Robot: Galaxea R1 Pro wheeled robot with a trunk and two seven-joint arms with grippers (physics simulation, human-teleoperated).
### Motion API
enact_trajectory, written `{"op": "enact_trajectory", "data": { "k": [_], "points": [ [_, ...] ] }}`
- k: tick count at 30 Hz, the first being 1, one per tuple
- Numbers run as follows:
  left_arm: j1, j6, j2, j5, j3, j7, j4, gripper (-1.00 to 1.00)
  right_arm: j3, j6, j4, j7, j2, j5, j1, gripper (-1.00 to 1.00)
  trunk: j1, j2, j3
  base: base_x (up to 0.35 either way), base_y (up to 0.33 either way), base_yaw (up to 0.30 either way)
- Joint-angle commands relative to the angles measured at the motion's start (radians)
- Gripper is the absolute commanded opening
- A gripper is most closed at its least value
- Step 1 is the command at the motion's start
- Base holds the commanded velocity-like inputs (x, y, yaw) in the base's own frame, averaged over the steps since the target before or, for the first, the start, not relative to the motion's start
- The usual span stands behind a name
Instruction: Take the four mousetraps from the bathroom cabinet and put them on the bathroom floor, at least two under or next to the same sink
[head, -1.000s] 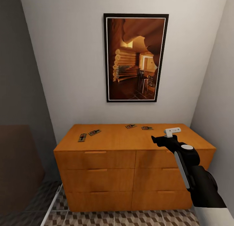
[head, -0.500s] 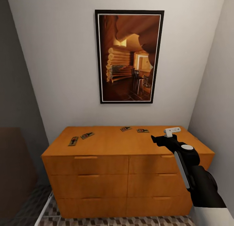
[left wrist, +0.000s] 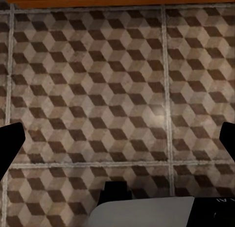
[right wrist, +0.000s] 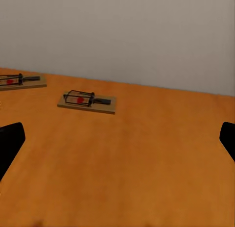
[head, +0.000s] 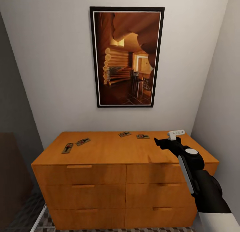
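Head view: the cabinet [head: 113,173] stands against the far wall under a framed picture [head: 126,56]; the bathroom floor [left wrist: 98,89] lies under the left gripper [left wrist: 117,138], its fingers spread wide and empty; the right gripper [right wrist: 117,138], also open and empty, hovers over the cabinet top's right end; four mousetraps [head: 67,148] [head: 82,142] [head: 124,134] [head: 142,136] lie flat there, two left, two far centre.

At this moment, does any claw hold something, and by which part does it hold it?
Nothing is held. The right claw is open above the cabinet, apart from the mousetraps. The left claw is open over the bathroom floor.
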Motion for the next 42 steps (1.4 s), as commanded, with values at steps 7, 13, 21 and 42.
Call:
{"op": "enact_trajectory", "data": {
  "k": [7,13,21,42],
  "points": [
    [0.001,-0.002,0.001,-0.001,0.001,0.0,-0.004,1.0,0.001,0.001,0.002,0.006,0.002,0.008,-0.001,1.0,0.0,-0.001,-0.001,0.043,0.022,0.0],
    [0.0,-0.002,0.002,-0.001,0.001,0.0,-0.004,1.0,0.002,-0.018,0.005,0.006,0.003,0.007,-0.001,1.0,0.0,-0.001,-0.001,0.085,0.06,0.0],
    [0.0,-0.002,0.002,-0.001,0.0,0.0,-0.004,1.0,0.003,-0.048,0.007,0.006,0.003,0.006,-0.001,1.0,0.0,-0.001,-0.001,0.017,0.011,0.0],
    [0.011,-0.01,0.007,0.004,0.009,0.0,0.103,1.0,-0.003,-0.032,0.031,0.0,0.049,-0.008,0.026,1.0,0.0,-0.001,-0.001,0.0,0.0,0.0]
  ]
}}
